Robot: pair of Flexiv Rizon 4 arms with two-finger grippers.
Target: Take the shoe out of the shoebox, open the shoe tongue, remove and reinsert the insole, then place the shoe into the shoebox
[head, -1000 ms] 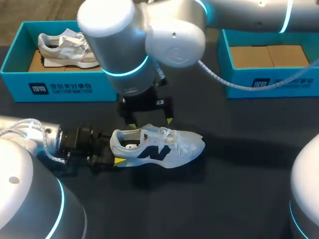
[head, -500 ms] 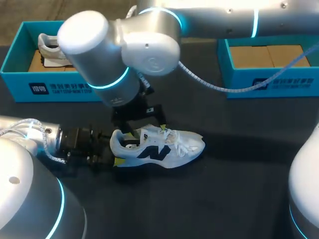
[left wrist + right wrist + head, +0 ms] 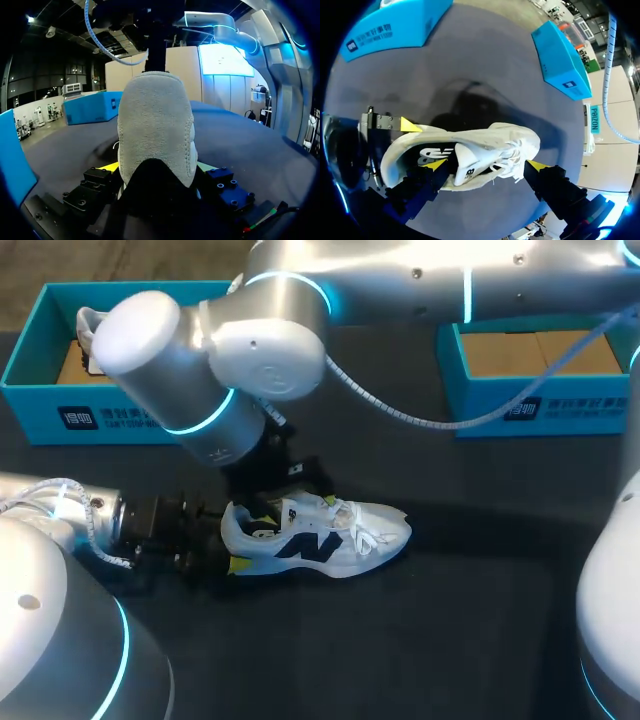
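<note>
Right gripper (image 3: 487,165): fingers spread wide, one tip inside the collar of the shoe (image 3: 470,145) beside the tongue (image 3: 466,169), the other outside past the laces. Left gripper (image 3: 156,167): clamped on the heel. The shoe stands on the table (image 3: 470,640), well apart from the shoebox (image 3: 540,405). Extraction is complete. Tongue opening appears in hand. Insole removal, reinsertion and reboxing remain.
</note>
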